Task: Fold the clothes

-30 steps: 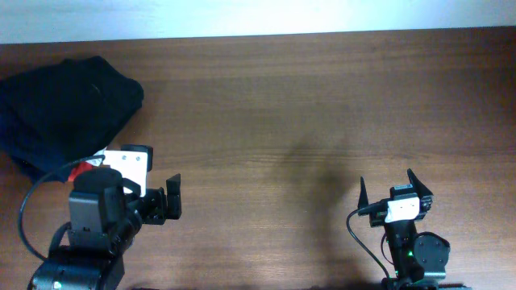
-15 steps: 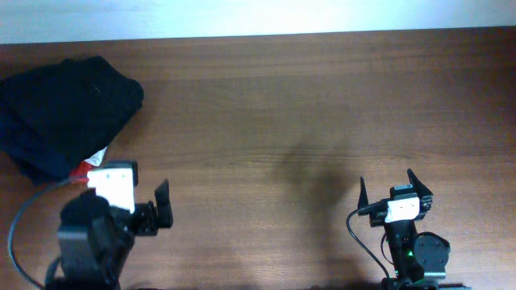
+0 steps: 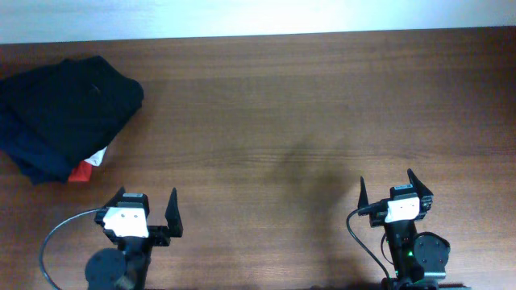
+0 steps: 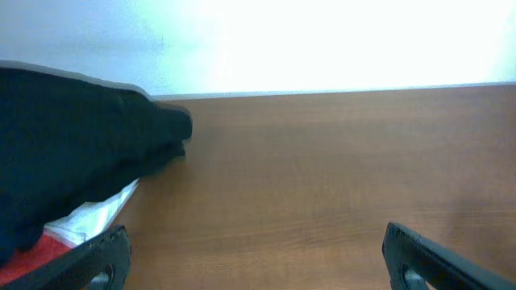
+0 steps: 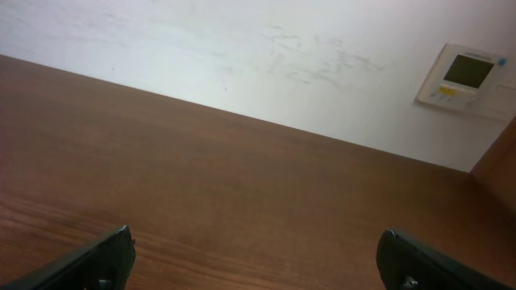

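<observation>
Black clothes [image 3: 68, 105] heaped far left on surface [image 3: 282, 105], atop a red-and-white piece [image 3: 87, 165]; left gripper [image 3: 147, 199] near and right gripper [image 3: 389, 189] far off, jaws apart, empty; risk: a deep pinch catches lower layers, dragging the stack.

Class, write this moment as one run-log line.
left gripper open, empty | right gripper open, empty | black garment lying far left, apart from both grippers

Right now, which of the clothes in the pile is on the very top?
The big black garment; the navy ones and the white-and-red piece peek out underneath.
</observation>
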Motion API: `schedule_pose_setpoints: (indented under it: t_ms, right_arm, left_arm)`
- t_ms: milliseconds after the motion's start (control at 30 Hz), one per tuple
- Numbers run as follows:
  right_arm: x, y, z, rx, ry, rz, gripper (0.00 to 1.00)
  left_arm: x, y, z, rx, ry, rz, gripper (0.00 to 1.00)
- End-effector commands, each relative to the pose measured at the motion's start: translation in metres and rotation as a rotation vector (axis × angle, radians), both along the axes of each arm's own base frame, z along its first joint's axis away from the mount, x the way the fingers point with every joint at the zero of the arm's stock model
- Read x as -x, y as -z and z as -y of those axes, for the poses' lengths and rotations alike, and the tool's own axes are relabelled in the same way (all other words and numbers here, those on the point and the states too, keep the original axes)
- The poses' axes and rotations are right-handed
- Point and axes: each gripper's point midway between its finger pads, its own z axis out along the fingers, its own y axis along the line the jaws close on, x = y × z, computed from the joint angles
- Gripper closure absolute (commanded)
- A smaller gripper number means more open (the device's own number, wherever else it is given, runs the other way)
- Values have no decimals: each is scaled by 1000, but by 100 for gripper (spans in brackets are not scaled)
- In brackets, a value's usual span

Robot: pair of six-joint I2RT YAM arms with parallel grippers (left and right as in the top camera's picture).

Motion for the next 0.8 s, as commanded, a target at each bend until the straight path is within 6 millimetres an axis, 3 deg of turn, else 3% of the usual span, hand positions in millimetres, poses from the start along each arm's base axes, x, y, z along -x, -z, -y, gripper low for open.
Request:
schedule_pose_setpoints:
  t_ms: [0, 300, 400, 533, 767]
  right_arm:
    - [0, 2, 3, -9, 16, -4, 1]
    - [0, 2, 3, -9, 16, -4, 1]
    - [0, 2, 3, -9, 16, -4, 1]
    - [0, 2, 3, -9, 16, -4, 1]
    - [0, 2, 3, -9, 16, -4, 1]
  left_arm:
    - [-4, -1, 4, -58, 36, 107, 1]
    - [-23, 5, 3, -116, 21, 374, 1]
    - [-26, 22, -2, -122, 1, 302, 1]
    - [-26, 61, 1, -118, 29, 145, 1]
    - [-26, 61, 0, -119, 26, 142, 1]
